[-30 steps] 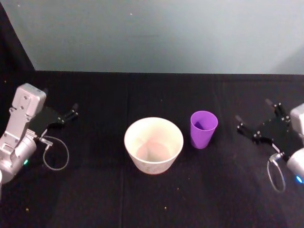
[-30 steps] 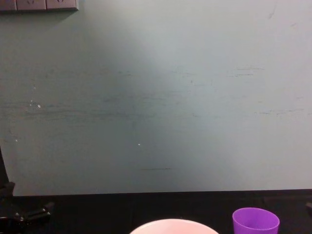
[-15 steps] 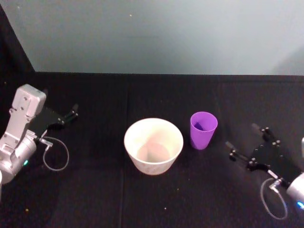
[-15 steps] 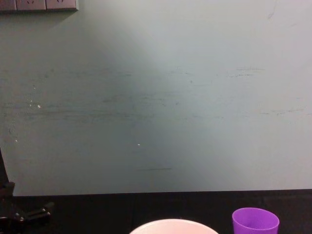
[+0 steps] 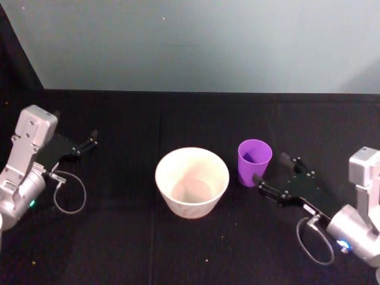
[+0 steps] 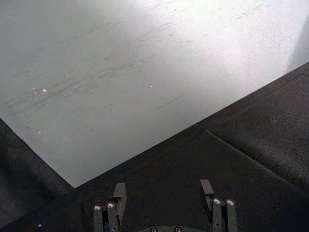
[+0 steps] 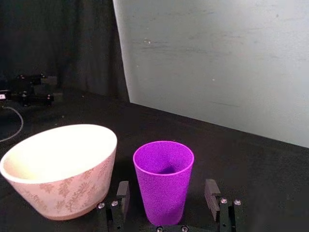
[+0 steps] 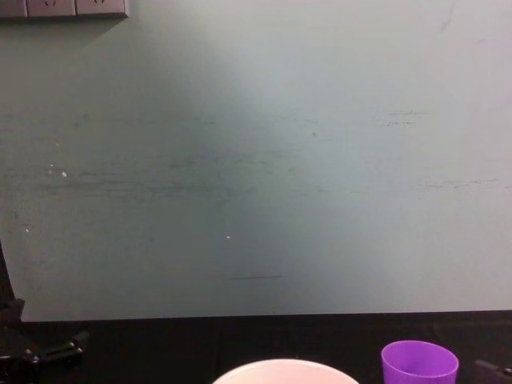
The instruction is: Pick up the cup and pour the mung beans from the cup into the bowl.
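Near right on the black cloth-covered counter [image 5: 119, 237], the right tool [image 5: 270, 168] has its fingers spread to either side of the small, bright purple plastic cup [image 5: 254, 168], seemingly without touching it. The wide, pale pinkish-white bowl [image 7: 72, 186] stands upright just left of the cup. At the far left the left tool [image 5: 90, 141] sits parked, fingers apart.

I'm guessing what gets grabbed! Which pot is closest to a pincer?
The small purple cup: the open right pincer is right beside it. The wide white bowl sits farther off.
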Controlling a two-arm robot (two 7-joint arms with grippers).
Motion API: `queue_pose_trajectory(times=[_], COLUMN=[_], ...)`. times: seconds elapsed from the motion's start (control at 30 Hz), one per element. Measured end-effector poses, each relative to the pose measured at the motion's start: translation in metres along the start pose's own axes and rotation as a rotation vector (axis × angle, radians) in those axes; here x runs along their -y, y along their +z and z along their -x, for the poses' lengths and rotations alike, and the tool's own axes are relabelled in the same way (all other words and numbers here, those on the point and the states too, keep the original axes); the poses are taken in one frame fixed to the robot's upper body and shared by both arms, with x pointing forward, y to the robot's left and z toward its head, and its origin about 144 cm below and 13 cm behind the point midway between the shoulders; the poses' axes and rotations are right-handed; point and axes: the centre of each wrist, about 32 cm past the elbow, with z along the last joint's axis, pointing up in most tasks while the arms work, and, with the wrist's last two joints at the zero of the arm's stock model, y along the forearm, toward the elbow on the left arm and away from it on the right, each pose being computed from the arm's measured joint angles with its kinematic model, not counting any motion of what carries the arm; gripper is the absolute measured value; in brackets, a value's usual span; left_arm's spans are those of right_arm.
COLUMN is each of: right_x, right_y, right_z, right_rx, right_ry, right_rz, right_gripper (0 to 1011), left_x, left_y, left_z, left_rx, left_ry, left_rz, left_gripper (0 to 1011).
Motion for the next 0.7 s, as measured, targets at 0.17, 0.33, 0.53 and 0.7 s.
queue_pose_trajectory(times=[0.17,0.33,0.53,0.7], right_x=[-0.015,-0.027,-0.042,-0.051], right_y=[-0.001,0.001,0.002,0.001], right_z=[-0.003,-0.004,-0.004,-0.004], right_rx=[-0.017,-0.018,-0.020,-0.007], right_ry=[0.006,0.005,0.006,0.006], right_rz=[0.003,0.002,0.004,0.009], right_gripper=[1003,1003,1003,1003], left_x=[0.000,0.000,0.000,0.000], left_y=[0.000,0.000,0.000,0.000], left_z=[0.000,0.000,0.000,0.000], left_rx=[0.000,0.000,0.000,0.000], left_ry=[0.000,0.000,0.000,0.000], left_rz=[0.000,0.000,0.000,0.000], left_gripper=[1000,1000,1000,1000])
